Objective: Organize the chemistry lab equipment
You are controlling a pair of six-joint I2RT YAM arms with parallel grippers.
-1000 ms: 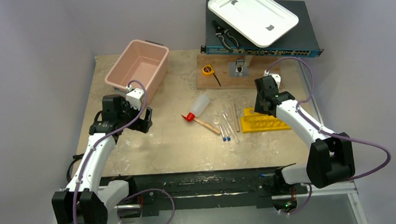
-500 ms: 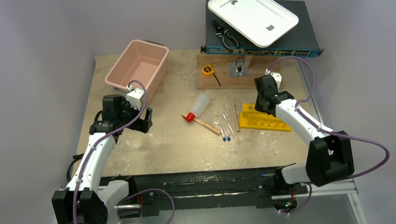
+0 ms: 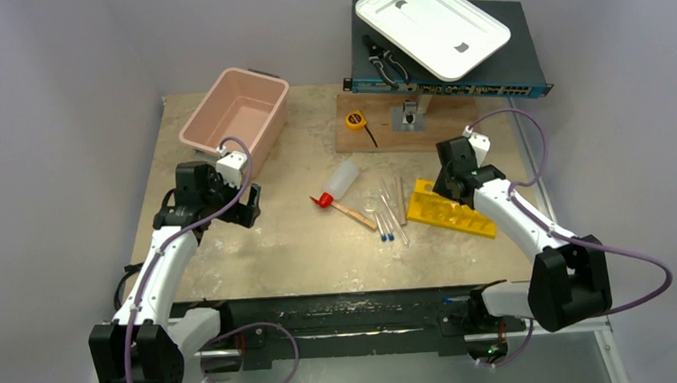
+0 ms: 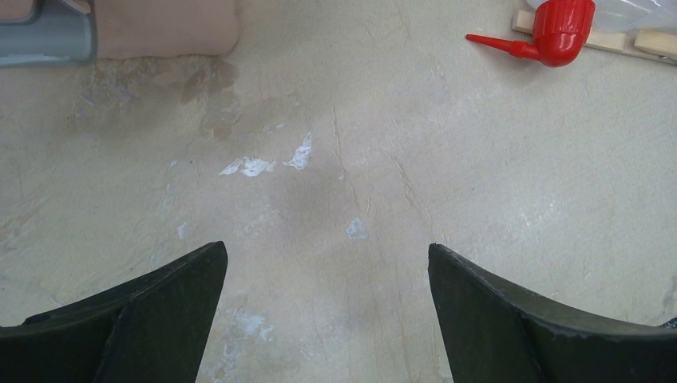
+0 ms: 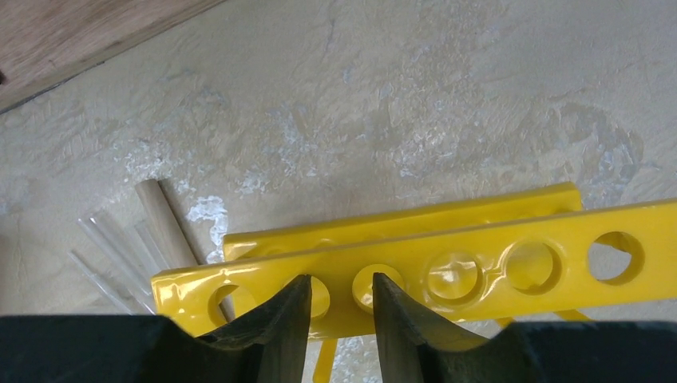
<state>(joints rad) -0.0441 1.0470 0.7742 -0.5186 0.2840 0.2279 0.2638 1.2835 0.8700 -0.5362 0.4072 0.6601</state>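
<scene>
Step in hand: placing the yellow holed rack [image 5: 479, 271], just beside the thin clear tubes [image 3: 388, 213] on the surface [image 3: 303, 242]. Right gripper [image 5: 339, 289] jaws part open at its top plate; left gripper [image 4: 327, 267] jaws wide open, empty. Next: set rack level

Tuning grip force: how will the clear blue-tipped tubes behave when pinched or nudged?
The clear tubes look thin and round, lying flat on the table, so a nudge would probably roll them. Their smooth clear walls suggest they are slippery and possibly brittle, so pinch gently. They lie close to the wooden sticks, so pushing one may disturb its neighbours.
</scene>
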